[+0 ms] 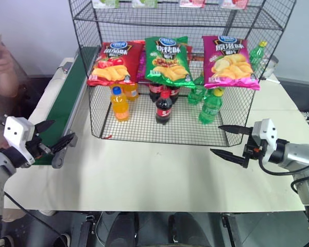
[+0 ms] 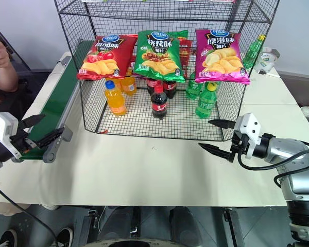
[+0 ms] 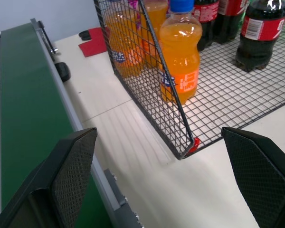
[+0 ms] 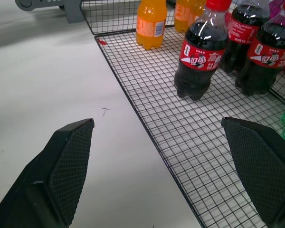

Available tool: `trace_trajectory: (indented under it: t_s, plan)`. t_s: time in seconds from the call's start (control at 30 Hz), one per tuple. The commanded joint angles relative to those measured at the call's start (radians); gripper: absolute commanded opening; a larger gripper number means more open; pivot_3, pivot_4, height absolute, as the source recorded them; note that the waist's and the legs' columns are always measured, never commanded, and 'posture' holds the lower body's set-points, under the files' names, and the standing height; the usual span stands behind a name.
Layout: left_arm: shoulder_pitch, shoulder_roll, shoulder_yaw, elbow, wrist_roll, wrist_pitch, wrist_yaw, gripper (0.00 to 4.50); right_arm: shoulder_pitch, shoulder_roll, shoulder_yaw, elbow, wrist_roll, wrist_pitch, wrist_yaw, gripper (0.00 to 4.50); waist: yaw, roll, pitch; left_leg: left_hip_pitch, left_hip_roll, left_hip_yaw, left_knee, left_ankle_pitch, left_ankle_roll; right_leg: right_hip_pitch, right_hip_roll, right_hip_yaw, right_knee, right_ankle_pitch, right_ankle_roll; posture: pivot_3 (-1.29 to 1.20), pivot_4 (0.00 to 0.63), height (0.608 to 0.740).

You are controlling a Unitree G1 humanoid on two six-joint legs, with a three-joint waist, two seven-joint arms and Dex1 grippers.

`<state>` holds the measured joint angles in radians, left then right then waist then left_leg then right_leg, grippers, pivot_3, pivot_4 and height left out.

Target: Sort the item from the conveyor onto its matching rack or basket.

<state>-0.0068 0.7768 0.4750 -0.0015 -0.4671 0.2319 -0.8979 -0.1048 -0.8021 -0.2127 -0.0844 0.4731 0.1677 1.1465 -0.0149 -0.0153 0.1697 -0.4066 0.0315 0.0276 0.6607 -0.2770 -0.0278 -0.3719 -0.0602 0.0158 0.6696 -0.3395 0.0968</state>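
White table carries the rack and the conveyor. On the rack's middle tier, between red and magenta bags, stands the green bag, long axis upright. Both my left gripper and right gripper hang spread and empty, the right somewhat nearer it.

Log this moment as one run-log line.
item: green crisp bag on rack tier | conveyor: bare | left hand: open, at conveyor end | right hand: open, over table
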Motion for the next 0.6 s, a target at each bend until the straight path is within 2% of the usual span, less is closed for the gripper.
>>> trace_trajectory:
  t_s: [0.03, 0.2, 0.37, 0.6]
  plan:
    - [-0.012, 0.002, 0.01, -0.003, 0.002, -0.045, -0.008, 4.5, -0.004, -0.01, -0.019, -0.023, -0.001, -0.012, -0.005, 4.47, 0.0, 0.0, 0.0, 0.0, 0.0, 0.0, 0.0, 0.0, 0.0, 0.0, 0.0, 0.0, 0.0, 0.0, 0.0, 0.0, 0.15, 0.739]
    - [0.03, 0.019, -0.017, -0.026, 0.062, -0.017, 0.032, 4.5, -0.006, -0.01, -0.013, -0.017, -0.009, -0.021, -0.005, 4.47, -0.002, 0.0, 0.0, 0.0, 0.0, 0.0, 0.0, 0.0, 0.0, 0.0, 0.0, 0.0, 0.001, 0.0, 0.0, 0.0, 0.15, 0.739]
    - [0.003, 0.008, 0.004, -0.011, 0.011, -0.045, 0.0, 4.5, -0.021, -0.004, -0.005, -0.001, -0.02, -0.028, 0.0, 4.47, 0.0, 0.0, 0.0, 0.0, 0.0, 0.0, 0.001, 0.0, 0.0, 0.0, 0.0, 0.0, 0.001, 0.0, 0.0, 0.0, 0.15, 0.739]
    - [-0.008, 0.01, 0.014, 0.022, 0.014, -0.075, -0.003, 4.5, -0.046, 0.001, 0.008, 0.027, -0.033, -0.049, 0.005, 4.47, -0.001, 0.0, 0.0, 0.0, 0.0, 0.0, 0.002, 0.0, 0.0, 0.0, 0.0, 0.0, 0.002, 0.0, 0.0, 0.0, 0.15, 0.739]
